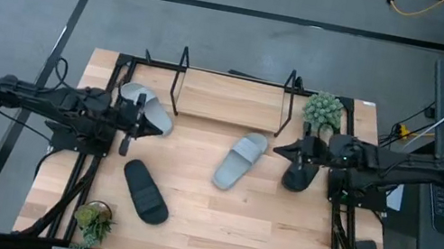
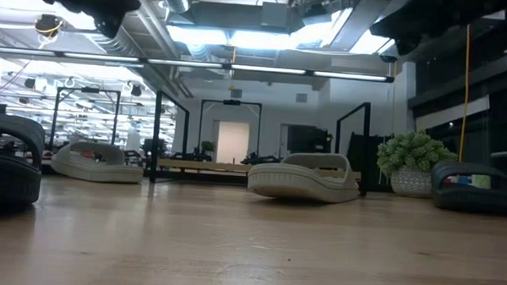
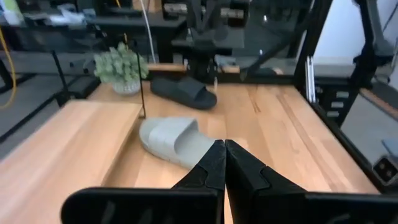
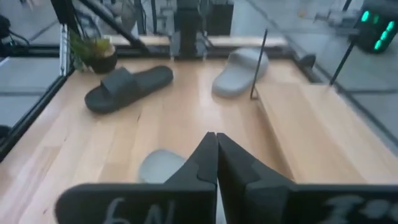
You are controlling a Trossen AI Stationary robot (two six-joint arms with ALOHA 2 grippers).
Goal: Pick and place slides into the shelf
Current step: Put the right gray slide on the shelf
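Two light grey slides lie sole-down on the table: one [image 1: 147, 111] under my left gripper [image 1: 133, 120], one [image 1: 240, 160] mid-table. One black slide [image 1: 145, 191] lies near the front left. The other [image 1: 299, 172] sits beneath my right gripper [image 1: 290, 151]. The shelf [image 1: 233, 99] stands at the far edge and holds nothing. Both grippers hover above the table, shut: the fingers meet in the left wrist view [image 3: 224, 149] and the right wrist view [image 4: 216, 140]. The mid-table grey slide [image 3: 171, 140] shows ahead of the left fingers.
A potted plant [image 1: 323, 111] stands by the shelf's right end and a smaller one [image 1: 93, 221] at the near left corner. A black frame [image 1: 338, 218] runs along the table's sides. Bare wood [image 1: 259, 227] lies toward the near right.
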